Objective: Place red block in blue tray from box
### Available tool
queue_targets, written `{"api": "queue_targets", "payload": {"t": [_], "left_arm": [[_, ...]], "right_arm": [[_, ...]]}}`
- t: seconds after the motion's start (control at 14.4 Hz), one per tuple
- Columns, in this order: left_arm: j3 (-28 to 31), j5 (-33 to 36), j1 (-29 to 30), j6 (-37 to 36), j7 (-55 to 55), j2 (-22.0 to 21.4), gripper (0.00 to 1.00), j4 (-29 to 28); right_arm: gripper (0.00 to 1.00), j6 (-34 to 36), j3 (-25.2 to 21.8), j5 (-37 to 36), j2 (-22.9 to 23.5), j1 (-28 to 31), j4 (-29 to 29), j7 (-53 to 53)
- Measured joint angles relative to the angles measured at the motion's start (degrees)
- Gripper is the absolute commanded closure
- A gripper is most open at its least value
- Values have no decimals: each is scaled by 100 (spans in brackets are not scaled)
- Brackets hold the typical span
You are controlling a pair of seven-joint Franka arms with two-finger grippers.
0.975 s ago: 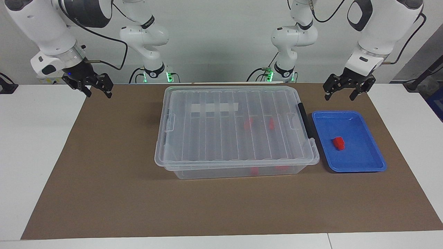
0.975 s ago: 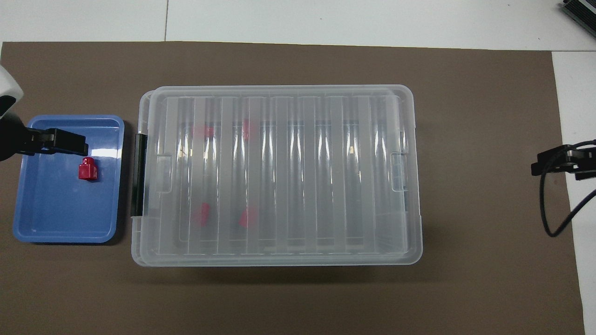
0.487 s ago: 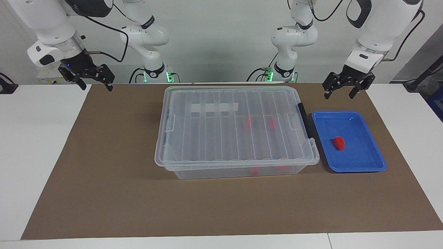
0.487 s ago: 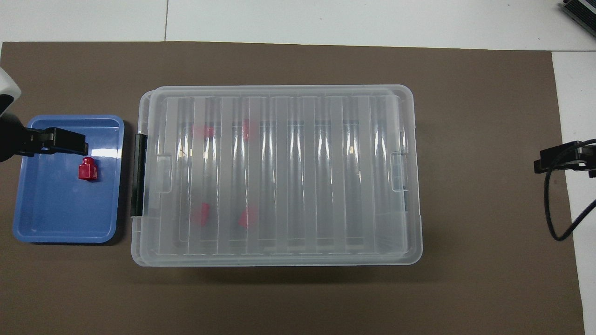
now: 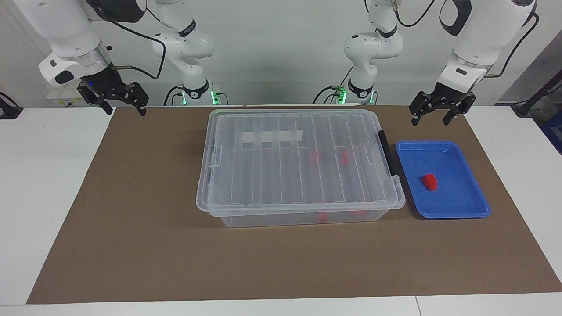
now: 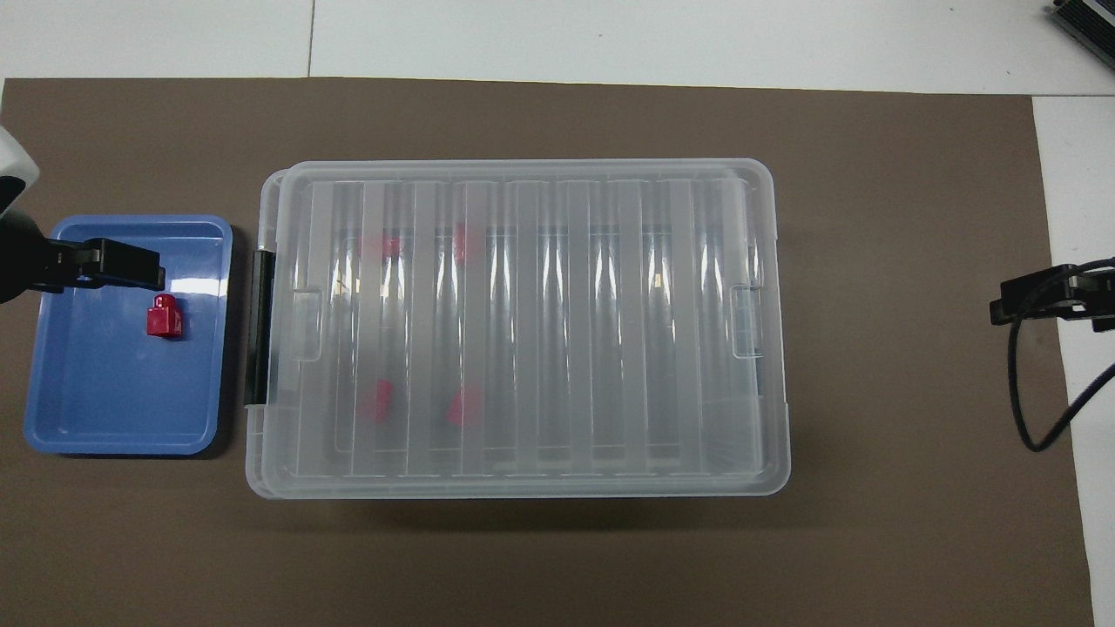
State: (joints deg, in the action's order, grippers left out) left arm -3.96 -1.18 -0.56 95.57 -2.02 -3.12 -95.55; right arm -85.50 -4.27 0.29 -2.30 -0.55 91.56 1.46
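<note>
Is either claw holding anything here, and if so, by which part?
Nothing is held. The left claw hangs open above the mat near the blue tray; the right claw is open too. One red block lies in the tray.

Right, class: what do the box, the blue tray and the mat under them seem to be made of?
Box: clear, glossy plastic by the look; red shapes show through its ribbed lid.
Blue tray: probably smooth moulded plastic; light glints off its floor.
Mat: matte brown sheet without glare, perhaps paper or card.
</note>
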Motion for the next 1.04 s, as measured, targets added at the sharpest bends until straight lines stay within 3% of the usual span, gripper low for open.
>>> {"api": "queue_targets", "payload": {"t": [1.04], "left_arm": [[0,0,0,0,-2,0,0,0]], "right_arm": [[0,-20,124,-166,0,-7,-23,40]]}}
